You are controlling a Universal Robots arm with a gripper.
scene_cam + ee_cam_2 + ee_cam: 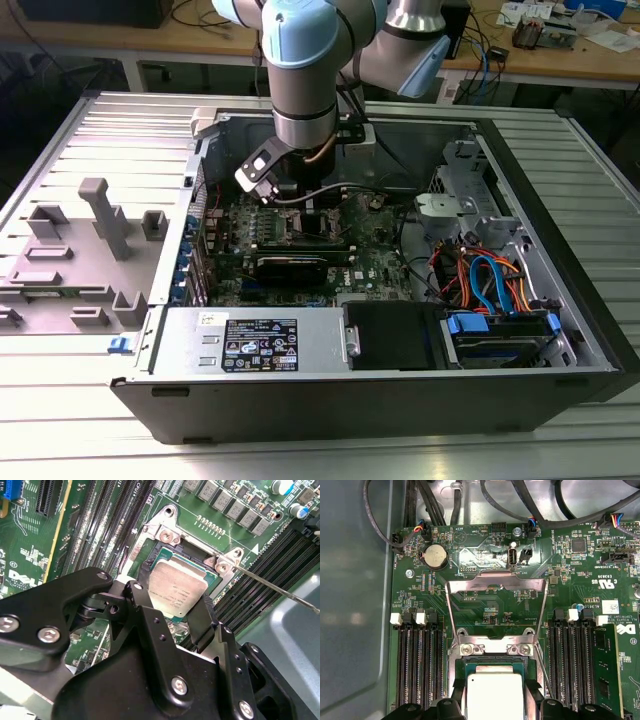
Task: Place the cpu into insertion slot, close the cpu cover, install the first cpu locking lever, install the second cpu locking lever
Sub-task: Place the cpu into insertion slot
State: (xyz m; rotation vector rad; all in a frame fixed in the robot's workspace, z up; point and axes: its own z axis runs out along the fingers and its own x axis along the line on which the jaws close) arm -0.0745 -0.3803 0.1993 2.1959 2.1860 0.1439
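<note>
Exterior view: high, far, over open case [400,400]. Both wrist views: close, sharing cpu [177,592] [492,695].

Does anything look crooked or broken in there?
Nothing looks broken. The cpu cover is flipped open, and a thin metal lever sticks out loose beside the insertion slot. The pincer holds the cpu over the slot, roughly square to it.

A matt black gripper [169,597] studded with bright metal screw heads [179,685] is shown, with the dull, brushed silver-grey metal top of the cpu [177,592] at its tip, the bare, faintly shiny sheet-metal cpu cover [495,585] just beyond it, and a glossy green circuit board [410,587] beneath.
</note>
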